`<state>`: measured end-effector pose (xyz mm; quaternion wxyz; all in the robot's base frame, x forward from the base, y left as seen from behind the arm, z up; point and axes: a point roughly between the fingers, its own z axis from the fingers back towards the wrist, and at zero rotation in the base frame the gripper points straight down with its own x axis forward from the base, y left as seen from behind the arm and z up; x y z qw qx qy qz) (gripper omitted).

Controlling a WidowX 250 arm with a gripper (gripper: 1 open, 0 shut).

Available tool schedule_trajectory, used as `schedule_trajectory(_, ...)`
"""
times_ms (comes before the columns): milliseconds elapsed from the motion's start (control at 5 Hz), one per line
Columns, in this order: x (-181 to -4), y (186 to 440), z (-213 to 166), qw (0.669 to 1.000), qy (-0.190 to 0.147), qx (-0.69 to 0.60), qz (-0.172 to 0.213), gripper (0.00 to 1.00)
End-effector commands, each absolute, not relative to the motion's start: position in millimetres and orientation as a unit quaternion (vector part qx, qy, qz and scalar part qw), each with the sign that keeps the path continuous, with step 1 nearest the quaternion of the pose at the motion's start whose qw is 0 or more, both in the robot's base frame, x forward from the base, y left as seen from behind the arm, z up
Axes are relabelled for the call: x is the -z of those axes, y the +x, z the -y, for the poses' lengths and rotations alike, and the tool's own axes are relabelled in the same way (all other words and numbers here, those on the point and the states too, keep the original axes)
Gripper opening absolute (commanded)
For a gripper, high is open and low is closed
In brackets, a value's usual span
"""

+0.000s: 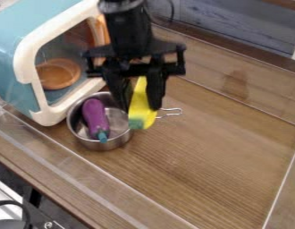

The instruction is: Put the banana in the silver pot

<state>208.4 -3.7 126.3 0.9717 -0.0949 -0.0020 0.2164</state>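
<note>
The banana [141, 113], yellow with a green lower tip, hangs nearly upright between the black fingers of my gripper [139, 100], which is shut on it. It hovers over the right rim of the silver pot [115, 141], its green tip just above the edge. The pot sits on the wooden table, its thin wire handle [171, 113] sticking out to the right. A purple eggplant toy [95, 115] lies inside the pot, to the left of the banana.
A teal and cream toy oven [40, 49] stands at the left, right behind the pot, with an orange plate [57, 73] inside it. A clear plastic wall [66, 183] borders the table's near edge. Wooden tabletop [222, 134] stretches to the right.
</note>
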Motion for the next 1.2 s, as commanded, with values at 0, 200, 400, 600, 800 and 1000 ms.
schedule_trajectory(0,-130.2,212.3,-5.5,0.974,-0.099,-0.202,0.022,0.00)
schedule_trajectory(200,-130.0,211.7,-11.6,0.975,-0.100,-0.196,0.023,0.00)
schedule_trajectory(400,-130.3,217.0,-7.2,0.980,-0.100,-0.170,0.021,0.00)
schedule_trajectory(600,-130.8,222.7,-3.0,0.984,-0.100,-0.146,0.020,0.00)
schedule_trajectory(800,-130.1,227.6,-7.3,0.981,-0.099,-0.166,0.023,0.00)
schedule_trajectory(1000,-129.6,231.9,-11.6,0.978,-0.098,-0.184,0.026,0.00)
